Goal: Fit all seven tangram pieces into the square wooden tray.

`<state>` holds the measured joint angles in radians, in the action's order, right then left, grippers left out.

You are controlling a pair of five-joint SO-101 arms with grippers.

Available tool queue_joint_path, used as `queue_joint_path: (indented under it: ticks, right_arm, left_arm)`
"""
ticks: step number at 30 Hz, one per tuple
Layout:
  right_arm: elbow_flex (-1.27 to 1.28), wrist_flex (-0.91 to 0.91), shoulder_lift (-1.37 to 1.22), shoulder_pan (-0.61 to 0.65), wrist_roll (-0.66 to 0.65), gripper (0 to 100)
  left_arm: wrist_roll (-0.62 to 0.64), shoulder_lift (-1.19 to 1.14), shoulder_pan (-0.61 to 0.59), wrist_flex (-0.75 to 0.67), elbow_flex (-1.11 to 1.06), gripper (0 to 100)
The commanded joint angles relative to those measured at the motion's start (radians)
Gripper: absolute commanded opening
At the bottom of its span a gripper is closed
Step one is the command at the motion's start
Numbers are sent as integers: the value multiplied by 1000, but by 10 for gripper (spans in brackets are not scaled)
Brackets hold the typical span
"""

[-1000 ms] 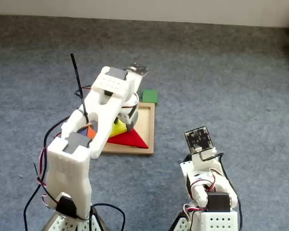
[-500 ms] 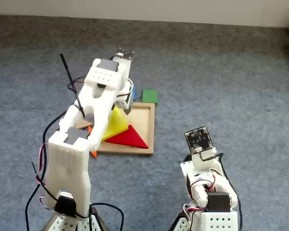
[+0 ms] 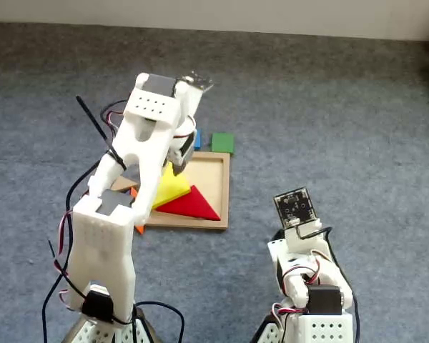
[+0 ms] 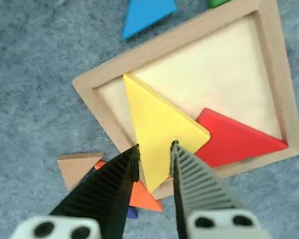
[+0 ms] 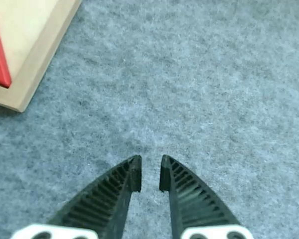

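**Yellow triangle not yet seated: one corner rides the tray's near left rim.**

The left gripper [image 4: 153, 148] hovers with its jaws parted to either side of that corner, gripping nothing as far as one can judge. The yellow triangle [image 4: 157, 127] lies across the left part of the square wooden tray [image 4: 189, 37]. Its right corner meets the red triangle [image 4: 234, 142] (touching or overlapping, hard to tell), which lies along the near edge. Done well, this step likely means sliding the yellow piece far and right until the corner drops inside the rim and lies flat, without shoving the red one. The orange piece [image 4: 142, 196] lies just left of the tray, and the blue piece [image 4: 147, 12] and green square [image 3: 222, 142] just beyond its far edge. The right gripper [image 5: 149, 174], nearly closed on nothing, hangs over carpet near the tray's near right corner.
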<state>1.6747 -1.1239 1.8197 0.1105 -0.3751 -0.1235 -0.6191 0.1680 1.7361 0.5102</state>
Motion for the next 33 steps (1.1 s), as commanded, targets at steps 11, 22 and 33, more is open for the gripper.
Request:
queue_joint_path:
  ticks: [11, 22, 33]
  right_arm:
    - [116, 21, 16, -16, -12, 77]
    - [116, 21, 16, -16, -12, 77]
    - [116, 21, 16, -16, -12, 77]
  left_arm:
    - [-23, 8, 53, -230, -231, 96]
    - [247, 13, -38, -313, -225, 96]
    - [287, 153, -18, -316, -176, 95]
